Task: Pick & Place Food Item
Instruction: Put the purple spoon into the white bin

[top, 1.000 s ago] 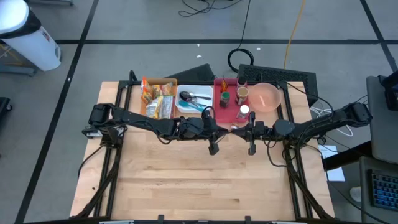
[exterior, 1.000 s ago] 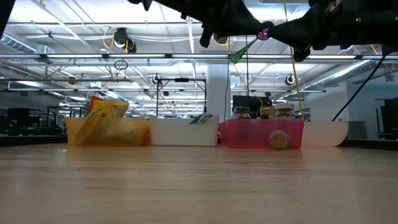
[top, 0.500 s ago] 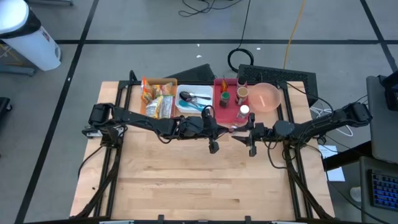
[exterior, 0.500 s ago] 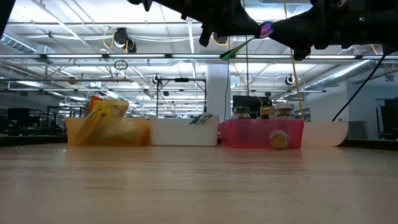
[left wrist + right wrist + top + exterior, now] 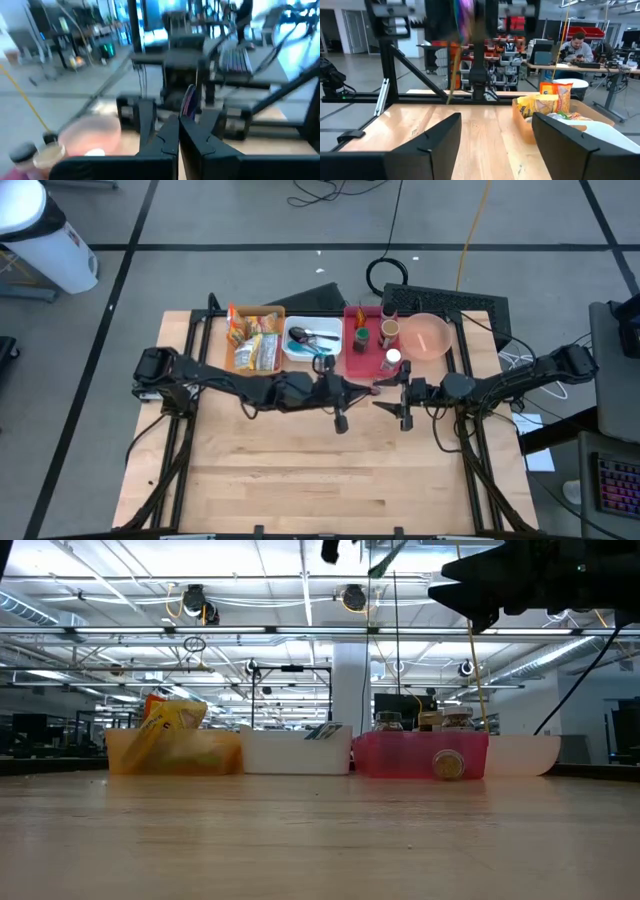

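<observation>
High over the table's middle, my left gripper (image 5: pixel 351 392) is shut on a thin purple and green food packet (image 5: pixel 188 101). The packet also shows at the top of the low view (image 5: pixel 386 554) and in front of the right wrist camera (image 5: pixel 465 15). My right gripper (image 5: pixel 496 119) stands open just to the packet's right (image 5: pixel 388 399), level and facing the left gripper, with nothing between its fingers. At the far edge stands an orange bin (image 5: pixel 236 352) of snack packets. My left gripper pinches the packet between its two shut fingers, the purple part (image 5: pixel 188 111) standing up just past the fingertips. The fingers come in level from the table's left. The packet is lifted well clear of the table, and its green end (image 5: pixel 452 70) hangs below the fingers.
Along the far edge a white bin (image 5: pixel 300 330) with spoons, a red bin (image 5: pixel 352 358) with jars and a pink bowl (image 5: pixel 426 337) sit beside the orange bin. Bare wooden tabletop (image 5: pixel 320 470) spreads toward the near edge. A person sits at a desk beyond the table (image 5: pixel 579 47).
My right gripper has opened and let go of the packet while staying where it was. My left gripper, shut on the packet, has risen with it, nearly leaving the top of the low view, and has drawn a little toward the table's left.
</observation>
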Robot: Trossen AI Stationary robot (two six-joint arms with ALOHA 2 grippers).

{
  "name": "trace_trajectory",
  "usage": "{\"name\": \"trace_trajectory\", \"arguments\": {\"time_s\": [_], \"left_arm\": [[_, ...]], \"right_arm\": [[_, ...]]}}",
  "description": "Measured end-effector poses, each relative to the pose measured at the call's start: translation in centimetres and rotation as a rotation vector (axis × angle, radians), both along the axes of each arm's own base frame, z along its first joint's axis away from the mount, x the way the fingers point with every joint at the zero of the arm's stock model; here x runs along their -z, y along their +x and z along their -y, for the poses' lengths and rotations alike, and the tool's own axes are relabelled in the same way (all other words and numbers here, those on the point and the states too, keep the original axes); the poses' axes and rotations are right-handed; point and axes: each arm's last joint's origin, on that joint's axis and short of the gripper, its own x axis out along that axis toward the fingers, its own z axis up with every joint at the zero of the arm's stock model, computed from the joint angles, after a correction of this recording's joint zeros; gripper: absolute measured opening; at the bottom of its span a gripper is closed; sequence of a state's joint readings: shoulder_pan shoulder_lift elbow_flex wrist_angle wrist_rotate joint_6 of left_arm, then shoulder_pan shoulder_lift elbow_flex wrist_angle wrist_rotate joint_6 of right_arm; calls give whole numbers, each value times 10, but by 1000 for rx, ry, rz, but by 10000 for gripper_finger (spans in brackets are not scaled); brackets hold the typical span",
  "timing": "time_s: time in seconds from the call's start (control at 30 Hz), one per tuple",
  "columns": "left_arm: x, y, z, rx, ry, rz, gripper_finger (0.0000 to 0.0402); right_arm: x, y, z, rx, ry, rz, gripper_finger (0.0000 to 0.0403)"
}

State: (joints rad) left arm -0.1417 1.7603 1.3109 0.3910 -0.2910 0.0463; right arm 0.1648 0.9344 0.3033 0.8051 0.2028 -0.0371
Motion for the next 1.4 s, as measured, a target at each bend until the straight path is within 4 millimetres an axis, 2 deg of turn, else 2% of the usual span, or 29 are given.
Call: {"name": "trace_trajectory", "arguments": {"time_s": [0.23, 0.43, 0.6, 0.87, 1.13, 1.27, 1.4], "left_arm": [[-20, -2, 11, -36, 68, 203, 2], [-28, -3, 14, -39, 104, 291, 1], [-21, 4, 15, 0, 122, 364, 1], [2, 19, 8, 11, 125, 418, 1], [11, 24, 2, 48, 115, 474, 1], [10, 24, 1, 46, 116, 482, 1], [10, 24, 1, 45, 120, 481, 2]], "right_arm": [[1, 5, -8, -61, -26, 41, 235], [-7, 9, -21, -88, -111, 218, 234], [-3, 14, -24, -85, -129, 261, 234], [3, 20, -25, -72, -118, 297, 227], [7, 23, -22, -17, -86, 286, 221], [7, 24, -19, -14, -58, 284, 200], [8, 25, -17, -7, -54, 269, 156]]}}
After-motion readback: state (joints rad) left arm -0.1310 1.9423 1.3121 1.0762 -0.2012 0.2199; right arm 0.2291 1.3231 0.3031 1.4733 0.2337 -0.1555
